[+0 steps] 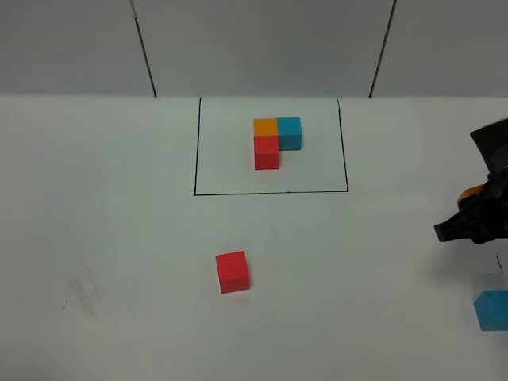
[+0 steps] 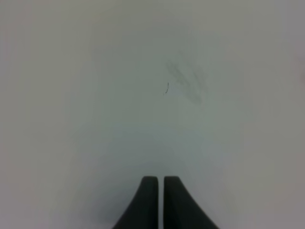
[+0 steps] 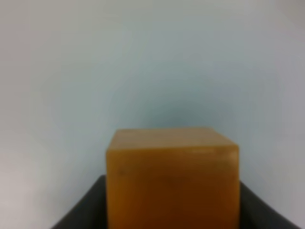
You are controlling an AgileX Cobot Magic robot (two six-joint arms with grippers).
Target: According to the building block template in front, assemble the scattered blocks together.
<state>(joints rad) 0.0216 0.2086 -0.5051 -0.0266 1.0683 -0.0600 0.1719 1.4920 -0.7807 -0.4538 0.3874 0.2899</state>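
Note:
The building block template is an L of orange, blue and red cubes inside a black drawn rectangle at the table's far middle. Of the scattered blocks, the red cube lies alone on the near middle of the table. The light blue cube sits at the right edge, partly cut off. The orange cube fills the right wrist view, with my right gripper shut on it. In the high view the orange cube peeks out above my right gripper. My left gripper is shut and holds nothing, over bare table.
A faint grey smudge marks the table at the near left; the left wrist view shows the smudge ahead of the fingers. A grey panelled wall rises behind the table's far edge.

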